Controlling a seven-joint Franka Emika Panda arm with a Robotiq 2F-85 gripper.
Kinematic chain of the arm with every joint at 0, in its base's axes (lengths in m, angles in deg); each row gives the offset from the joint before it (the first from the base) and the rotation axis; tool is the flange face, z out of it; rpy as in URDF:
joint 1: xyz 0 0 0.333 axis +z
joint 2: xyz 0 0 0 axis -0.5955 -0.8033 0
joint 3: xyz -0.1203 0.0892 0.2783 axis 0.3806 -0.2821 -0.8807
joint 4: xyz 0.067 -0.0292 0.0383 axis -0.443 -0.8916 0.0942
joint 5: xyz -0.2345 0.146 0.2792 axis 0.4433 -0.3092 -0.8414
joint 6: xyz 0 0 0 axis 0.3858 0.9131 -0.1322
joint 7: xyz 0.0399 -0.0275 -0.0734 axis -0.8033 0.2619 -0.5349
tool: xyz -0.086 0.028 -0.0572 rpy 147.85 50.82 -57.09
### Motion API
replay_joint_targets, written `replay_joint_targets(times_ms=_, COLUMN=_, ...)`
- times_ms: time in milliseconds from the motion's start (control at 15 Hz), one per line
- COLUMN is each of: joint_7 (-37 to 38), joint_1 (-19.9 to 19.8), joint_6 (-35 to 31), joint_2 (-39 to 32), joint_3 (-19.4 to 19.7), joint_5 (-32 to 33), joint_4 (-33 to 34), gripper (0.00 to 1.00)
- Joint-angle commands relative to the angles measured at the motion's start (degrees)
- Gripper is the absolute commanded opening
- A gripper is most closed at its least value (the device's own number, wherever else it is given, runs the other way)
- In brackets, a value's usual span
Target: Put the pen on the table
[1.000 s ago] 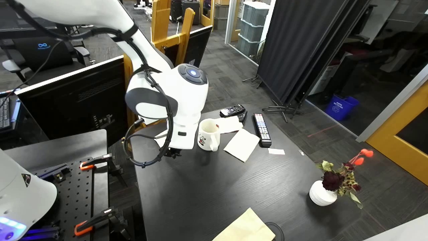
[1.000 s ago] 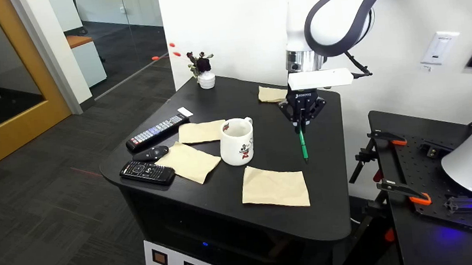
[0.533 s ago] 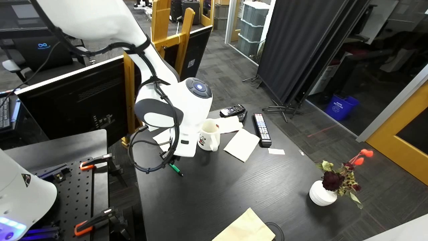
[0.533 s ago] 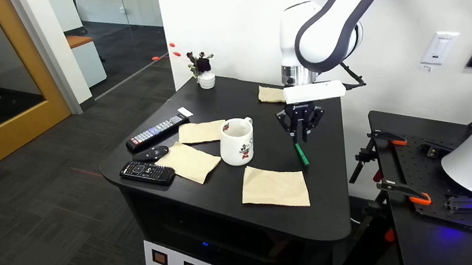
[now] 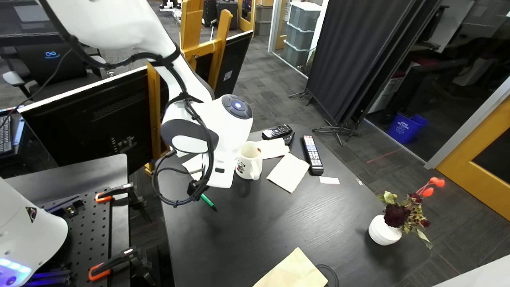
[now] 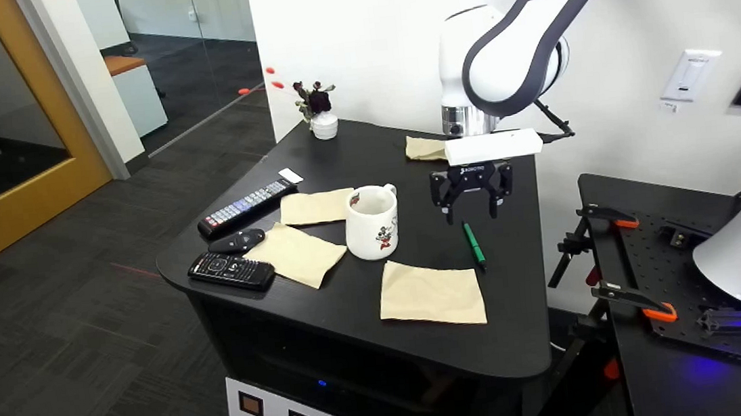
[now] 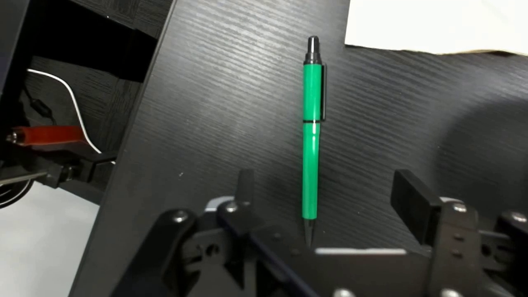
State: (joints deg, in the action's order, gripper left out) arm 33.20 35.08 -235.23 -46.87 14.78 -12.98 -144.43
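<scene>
The pen (image 7: 311, 144), green with black ends, lies on the black table (image 7: 222, 103). In the wrist view it runs lengthwise between the spread fingers, touching neither, its pointed end partly behind the gripper's base. My gripper (image 6: 472, 214) hangs just above the table, behind the pen (image 6: 475, 247) in an exterior view, open and holding nothing. Part of the pen (image 5: 209, 202) also shows beside the wrist in an exterior view, where the arm and cable hide most of the fingers. The dark table (image 6: 518, 329) carries everything here.
Left of the gripper stands a white mug (image 6: 372, 228). Tan paper sheets (image 6: 430, 294) lie around, one close to the pen. Remotes (image 6: 230, 271) and a white flower vase (image 6: 324, 125) are farther off. The table's side edge (image 7: 136, 111) runs near the pen.
A second ago the pen hung in the shut fingers. The gripper has come down, its fingers have spread apart, and the pen has dropped out onto the table.
</scene>
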Motion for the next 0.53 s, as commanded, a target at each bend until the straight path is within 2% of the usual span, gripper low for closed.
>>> replay_joint_targets(times_ms=0, joint_7=1.11, joint_1=1.05, joint_6=-0.14, joint_2=0.38, joint_3=0.91, joint_5=-0.2, joint_4=0.24, gripper=1.0)
replay_joint_targets(times_ms=467, joint_7=-0.22, joint_1=0.86, joint_6=0.17, joint_2=-0.01, joint_3=0.67, joint_5=-0.24, joint_4=0.23, gripper=1.0)
